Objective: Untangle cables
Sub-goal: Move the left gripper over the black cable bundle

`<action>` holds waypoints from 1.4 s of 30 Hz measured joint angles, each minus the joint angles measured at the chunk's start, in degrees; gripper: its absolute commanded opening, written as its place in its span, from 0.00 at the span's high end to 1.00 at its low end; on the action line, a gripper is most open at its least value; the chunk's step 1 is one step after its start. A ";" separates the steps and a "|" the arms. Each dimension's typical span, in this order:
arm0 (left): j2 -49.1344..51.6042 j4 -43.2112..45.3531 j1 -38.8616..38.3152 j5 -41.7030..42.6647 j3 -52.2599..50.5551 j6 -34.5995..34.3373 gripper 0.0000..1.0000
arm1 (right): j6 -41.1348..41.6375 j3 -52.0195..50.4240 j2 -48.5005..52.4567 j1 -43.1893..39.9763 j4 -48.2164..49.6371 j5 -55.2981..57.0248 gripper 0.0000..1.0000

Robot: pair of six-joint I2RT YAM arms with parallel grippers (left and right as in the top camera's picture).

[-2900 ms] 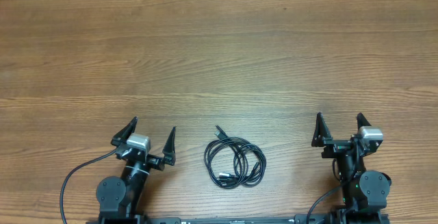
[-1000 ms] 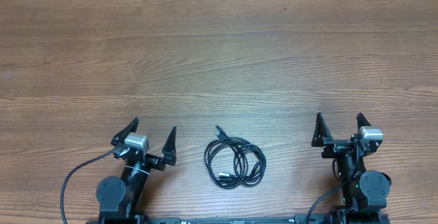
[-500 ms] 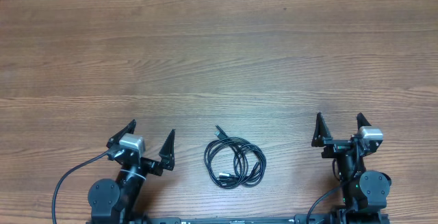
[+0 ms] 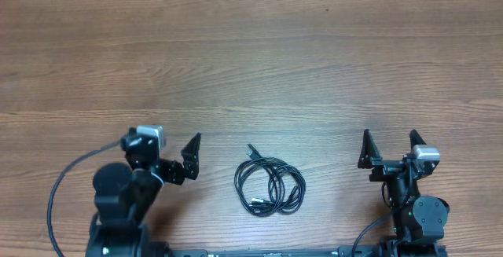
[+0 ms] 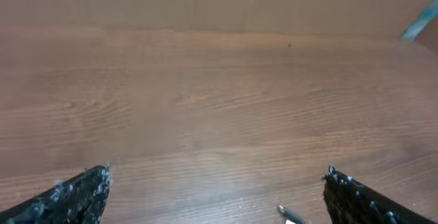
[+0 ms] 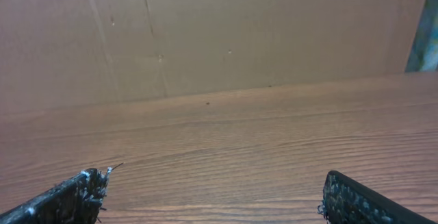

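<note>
The cables (image 4: 269,185) are thin black cords lying in a small tangled coil on the wooden table near the front edge, between the two arms. One plug end (image 4: 251,151) sticks out at the coil's upper left. Its tip also shows at the bottom of the left wrist view (image 5: 287,214). My left gripper (image 4: 161,141) is open and empty, left of the coil and apart from it. My right gripper (image 4: 389,135) is open and empty, well to the right of the coil. The right wrist view shows no cable between its fingers (image 6: 212,183).
The wooden table (image 4: 251,60) stretches away behind the coil. A brown cardboard wall (image 6: 219,32) stands at the far edge. A thick black robot wire (image 4: 59,182) loops at the left arm's base.
My left arm has lifted and shifted away from the front edge, turning a little to the right, with its gripper still open. The cables and the right arm have not moved.
</note>
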 measured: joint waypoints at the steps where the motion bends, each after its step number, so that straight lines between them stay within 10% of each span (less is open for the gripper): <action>1: 3.15 -0.83 0.00 0.44 2.40 0.11 0.00 | 0.02 0.00 0.00 0.00 -0.02 0.00 0.00; 15: 27.71 -19.76 -3.63 9.33 23.32 8.55 0.00 | 0.00 0.00 0.00 0.00 -0.07 0.00 0.00; 28: 39.21 -19.76 -31.12 0.85 24.20 12.39 0.00 | 0.00 -0.02 0.00 0.00 -0.04 0.00 0.00; 42: 49.11 -17.94 -32.30 -0.79 24.24 12.41 0.00 | 0.02 0.00 0.00 0.00 -0.04 -0.02 0.00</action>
